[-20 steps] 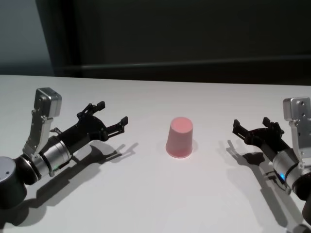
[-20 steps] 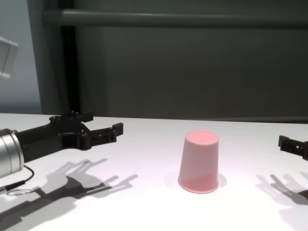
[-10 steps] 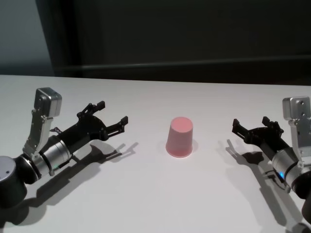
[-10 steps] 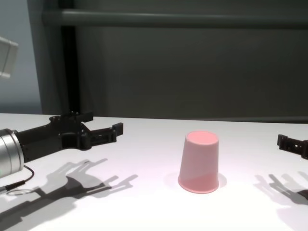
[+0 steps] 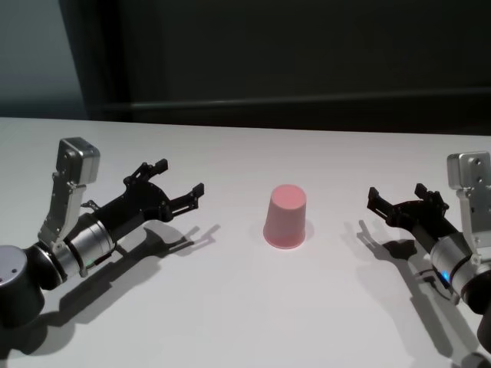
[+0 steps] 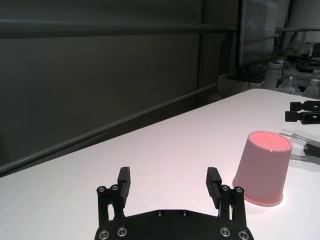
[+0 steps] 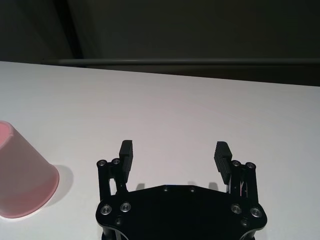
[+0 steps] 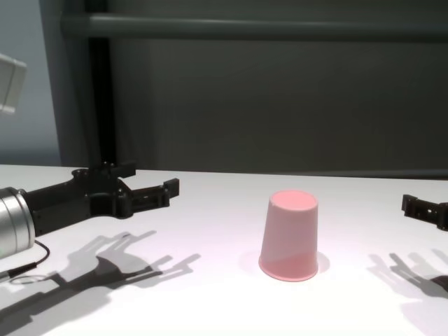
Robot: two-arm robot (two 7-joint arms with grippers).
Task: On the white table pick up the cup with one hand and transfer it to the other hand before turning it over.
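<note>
The pink cup (image 5: 285, 218) stands upside down, wide rim down, near the middle of the white table (image 5: 230, 307). It also shows in the chest view (image 8: 290, 236), the left wrist view (image 6: 263, 160) and the right wrist view (image 7: 22, 172). My left gripper (image 5: 178, 178) is open and empty, low over the table to the cup's left, pointing toward it; it shows in the chest view (image 8: 148, 181) and its own wrist view (image 6: 169, 183). My right gripper (image 5: 399, 201) is open and empty to the cup's right, apart from it (image 7: 175, 156).
A dark wall with a horizontal rail (image 8: 266, 28) runs behind the table's far edge. Bottles and clutter (image 6: 295, 75) stand beyond the table in the left wrist view. Bare tabletop lies between each gripper and the cup.
The right gripper has edged very slightly toward the cup. The cup and the left arm have barely shifted.
</note>
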